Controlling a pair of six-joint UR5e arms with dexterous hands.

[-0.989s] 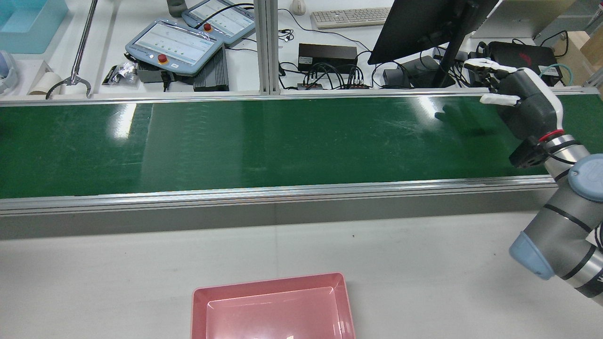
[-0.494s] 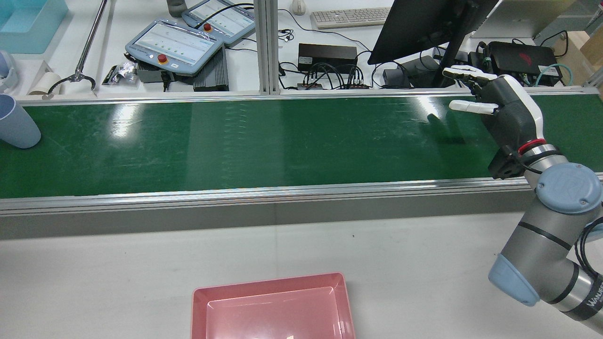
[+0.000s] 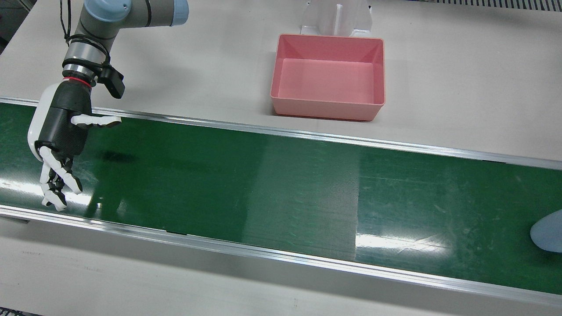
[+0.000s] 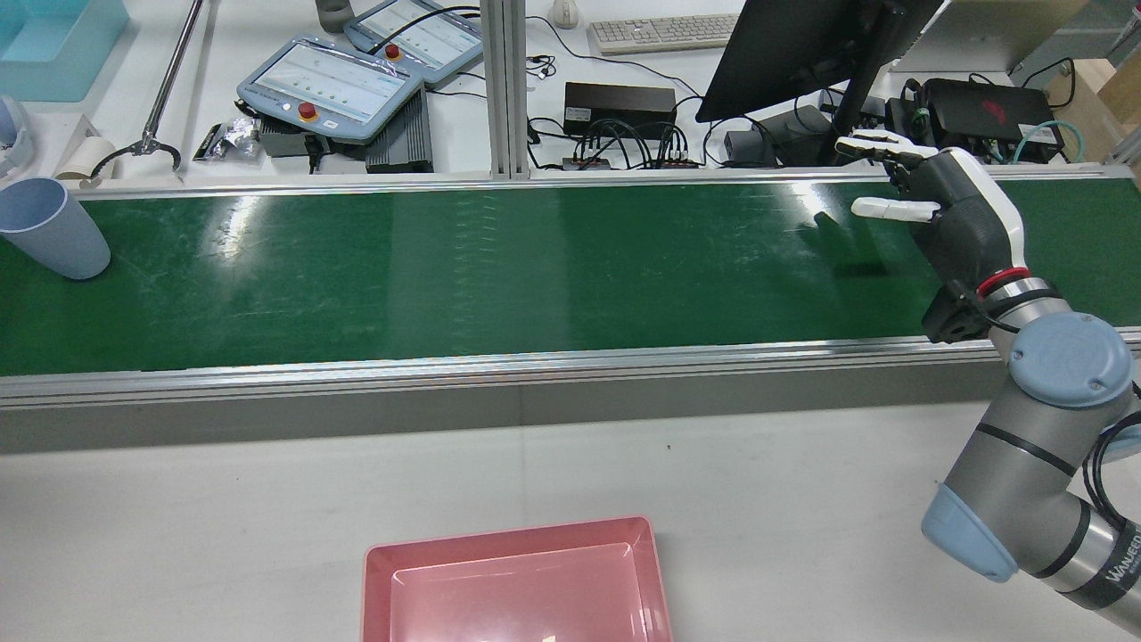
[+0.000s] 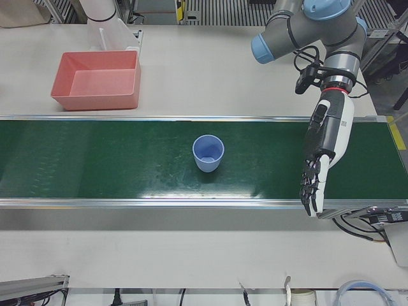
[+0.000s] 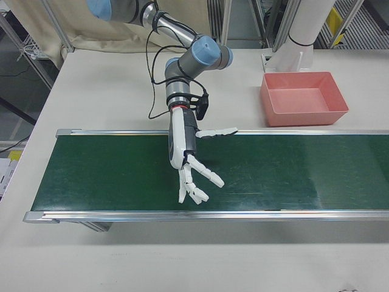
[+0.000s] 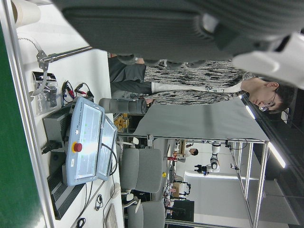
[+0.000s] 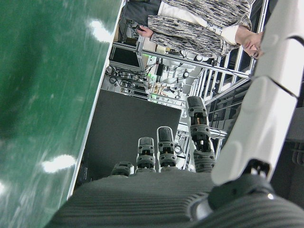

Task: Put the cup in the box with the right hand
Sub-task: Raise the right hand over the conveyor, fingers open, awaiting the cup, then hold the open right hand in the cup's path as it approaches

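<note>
Right hand (image 4: 958,209) hovers empty, fingers spread, over the green conveyor belt (image 4: 499,267) at the rear view's right, apparently staged to intercept. Pale blue plastic cup (image 4: 52,229) stands upright far left. Pink rectangular box (image 4: 513,584) waits bottom centre, empty.

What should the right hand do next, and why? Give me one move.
Probably lower the open right hand slightly toward the belt and wait: the cup stands upright at the belt's opposite end, well out of reach.
</note>
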